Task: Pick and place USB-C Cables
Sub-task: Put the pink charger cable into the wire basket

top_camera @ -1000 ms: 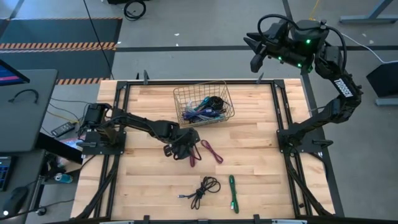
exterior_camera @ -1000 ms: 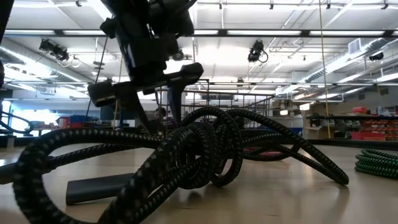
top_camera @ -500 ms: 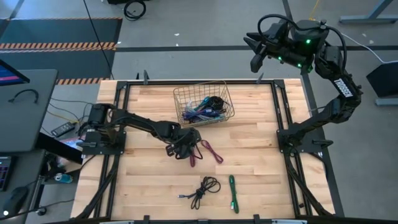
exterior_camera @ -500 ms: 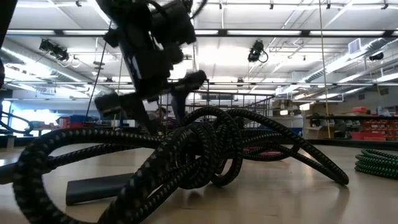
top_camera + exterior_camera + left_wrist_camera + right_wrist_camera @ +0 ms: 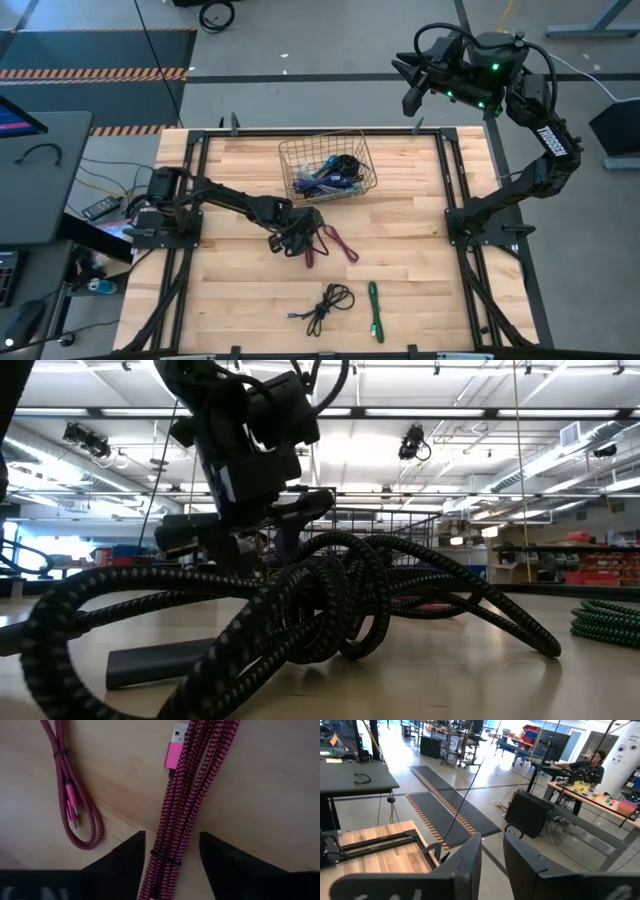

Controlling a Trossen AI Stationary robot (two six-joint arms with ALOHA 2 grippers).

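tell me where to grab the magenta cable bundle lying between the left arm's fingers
Grip the magenta cable bundle across its straight middle run, near the thin black tie, coming straight down from above. It lies flat on the table with its strands side by side, and the left end effector already straddles that narrow section with fingers open, clear of the plug end.

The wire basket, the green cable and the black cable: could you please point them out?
wire basket (image 5: 366,164), high view, right wall.
green cable (image 5: 375,309), high view, mid-length.
black cable (image 5: 330,303), high view, coil's middle.

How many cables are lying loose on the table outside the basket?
4: two magenta cables mid-table, one between the left gripper's open fingers, the other beside it; black cable and green cable at the front.
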